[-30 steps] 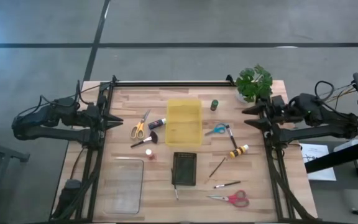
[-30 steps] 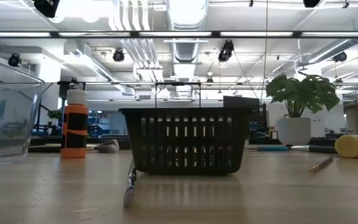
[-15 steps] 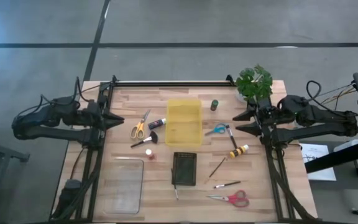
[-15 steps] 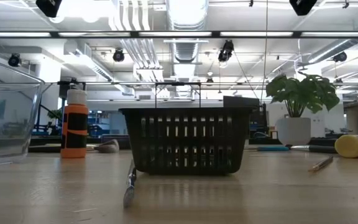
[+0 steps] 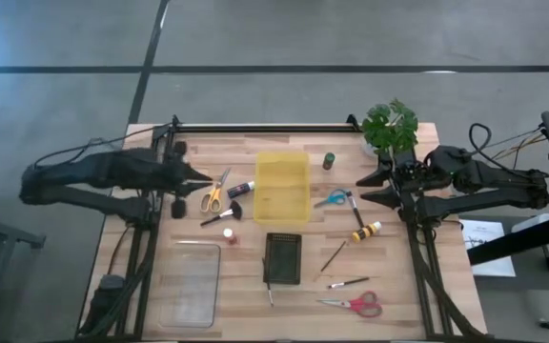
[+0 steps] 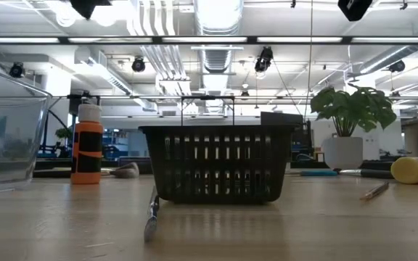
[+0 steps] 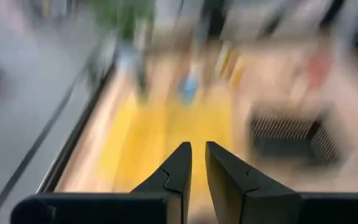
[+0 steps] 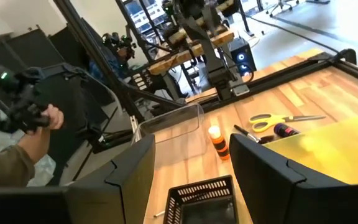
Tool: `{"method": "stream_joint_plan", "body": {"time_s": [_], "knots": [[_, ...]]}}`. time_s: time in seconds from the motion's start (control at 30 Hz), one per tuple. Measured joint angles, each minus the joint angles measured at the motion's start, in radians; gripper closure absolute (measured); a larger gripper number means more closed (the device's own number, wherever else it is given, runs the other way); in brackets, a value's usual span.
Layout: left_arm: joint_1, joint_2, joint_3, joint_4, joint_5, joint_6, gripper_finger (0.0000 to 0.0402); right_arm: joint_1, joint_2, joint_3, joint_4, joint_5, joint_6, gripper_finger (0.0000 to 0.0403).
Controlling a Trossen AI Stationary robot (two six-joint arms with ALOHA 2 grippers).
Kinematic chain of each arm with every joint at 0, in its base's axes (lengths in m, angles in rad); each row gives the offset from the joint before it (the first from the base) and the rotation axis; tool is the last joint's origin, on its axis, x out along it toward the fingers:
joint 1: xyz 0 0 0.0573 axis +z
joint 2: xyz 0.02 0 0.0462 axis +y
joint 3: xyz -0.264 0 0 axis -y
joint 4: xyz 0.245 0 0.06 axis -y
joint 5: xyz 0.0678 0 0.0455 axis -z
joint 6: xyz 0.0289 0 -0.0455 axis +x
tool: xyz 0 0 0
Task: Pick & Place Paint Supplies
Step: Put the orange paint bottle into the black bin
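Wood-plank table w/ yellow plastic bin at center, black slotted basket just below it, clear tub lower left. Orange white-capped bottle stands upright near a broad brush. Left gripper, fingers nearly pressed together, by yellow scissors. Right gripper spread wide, empty, near blue scissors.

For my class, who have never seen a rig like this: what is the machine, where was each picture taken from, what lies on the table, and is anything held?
Two dark robot arms work at a wooden table. One picture looks straight down, one level across the tabletop, and two from the wrists. The left gripper reaches toward the yellow-handled scissors, jaws nearly shut. The right gripper waits by the potted plant, jaws open. Neither holds anything. Also there: a yellow bin, a black basket and an orange paint bottle.
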Motion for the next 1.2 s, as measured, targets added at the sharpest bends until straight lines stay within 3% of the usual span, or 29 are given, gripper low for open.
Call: {"method": "stream_joint_plan", "body": {"time_s": [0.13, 0.27, 0.47, 0.63, 0.8, 0.97, 1.2], "knots": [[0.0, 0.262, 0.19, -0.354, -0.077, -0.045, 0.0343, 0.0, 0.0, 0.014, -0.013, 0.0, 0.015, 0.0196], [-0.03, 0.489, 0.388, -0.485, 0.027, -0.069, 0.0343, 0.0, 0.0, 0.04, -0.046, 0.0, 0.01, 0.0196], [-0.118, 0.718, 0.596, -0.748, 0.026, -0.097, 0.0343, 0.0, 0.004, 0.063, -0.096, 0.0, 0.008, 0.0196], [-0.202, 0.761, 0.615, -0.787, 0.038, -0.214, 0.0313, 0.0, 0.004, 0.064, -0.122, -0.014, 0.017, 0.0196], [-0.255, 0.748, 0.585, -0.733, 0.032, -0.332, 0.0231, 0.001, -0.002, 0.064, -0.114, -0.056, 0.023, 0.0196], [-0.269, 0.749, 0.537, -0.598, 0.043, -0.351, 0.0155, 0.001, -0.008, 0.063, -0.113, -0.072, 0.017, 0.0196], [-0.263, 0.75, 0.39, -0.51, 0.101, -0.343, 0.0148, 0.001, -0.018, 0.063, -0.105, -0.078, -0.008, 0.0196]]}}
